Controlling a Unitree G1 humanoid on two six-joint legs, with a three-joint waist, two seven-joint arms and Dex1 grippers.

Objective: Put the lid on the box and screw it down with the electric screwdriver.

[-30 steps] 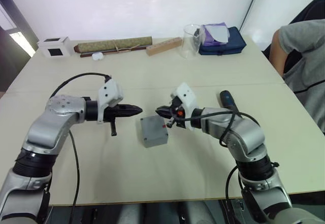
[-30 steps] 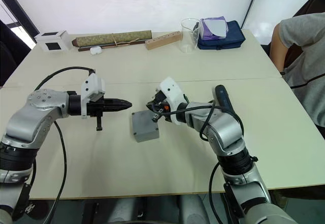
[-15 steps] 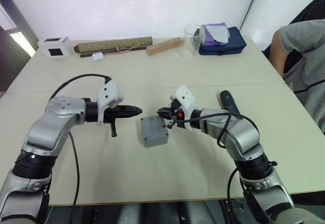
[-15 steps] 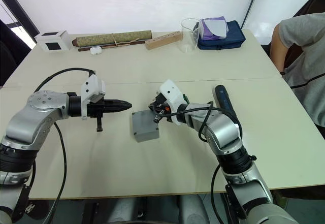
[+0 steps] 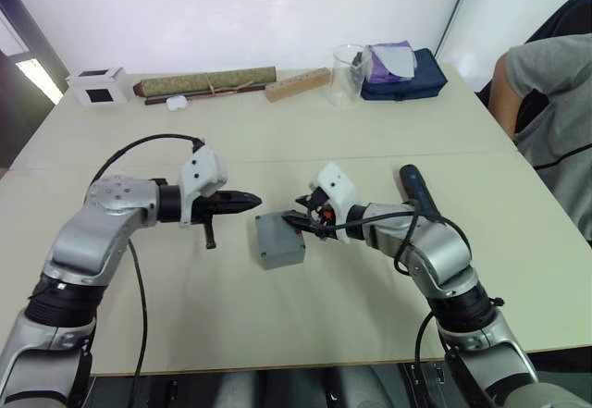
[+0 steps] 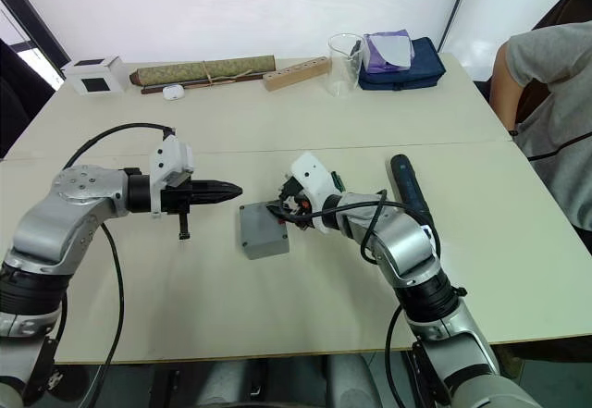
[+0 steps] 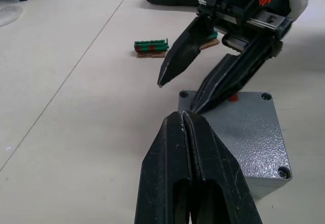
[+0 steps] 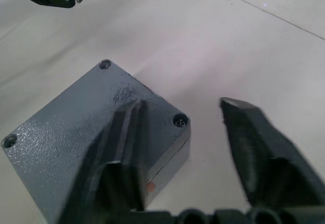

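The grey lid (image 8: pixel 71 127) lies flat on the grey box (image 5: pixel 282 254) in the middle of the table, with screw holes at its corners. My right gripper (image 5: pixel 294 220) is open at the box's right edge. One of its fingers (image 8: pixel 127 132) reaches over the lid's top and the other hangs beyond the box, above the table. My left gripper (image 5: pixel 256 202) is shut and empty, pointing at the box from the left, a little above it. The electric screwdriver (image 5: pixel 415 188) lies on the table behind my right forearm.
Two small green pieces lie between the box and the screwdriver. Along the far edge stand a white box (image 5: pixel 97 85), a rolled mat (image 5: pixel 205 82), a wooden block (image 5: pixel 298 84), a glass beaker (image 5: pixel 348 73) and a blue bag (image 5: pixel 407 70). A person (image 5: pixel 548 103) sits at the right.
My right gripper has opened and moved down and left onto the box's edge, one finger now over the lid. The left arm has barely moved.
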